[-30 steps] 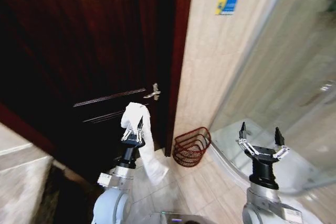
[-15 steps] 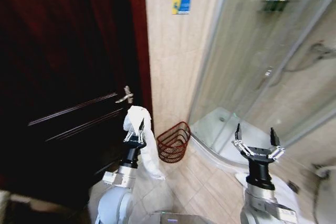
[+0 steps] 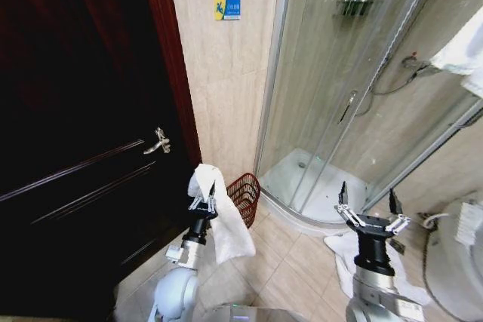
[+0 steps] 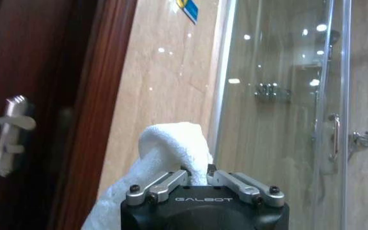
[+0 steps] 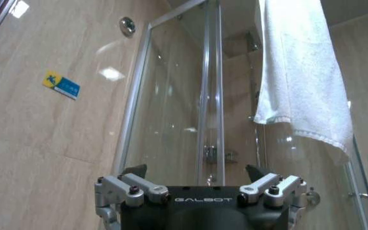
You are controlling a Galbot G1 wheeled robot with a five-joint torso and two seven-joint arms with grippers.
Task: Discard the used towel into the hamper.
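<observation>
My left gripper is held up in front of me, shut on a white towel that bunches above the fingers and hangs down below them. The left wrist view shows the towel pinched between the closed fingers of the left gripper. The hamper, a dark red openwork basket, stands on the floor against the tiled wall just beyond and right of the towel, partly hidden by it. My right gripper is raised at the right, open and empty, as the right wrist view of it confirms.
A dark wooden door with a metal handle fills the left. A glass shower enclosure curves behind the hamper. A white mat lies on the tile floor, a toilet stands at the right, and another towel hangs over the shower glass.
The camera has swung to the right, so door, hamper and shower slid left in the picture. The hamper now sits right behind the hanging towel. Both grippers keep their state.
</observation>
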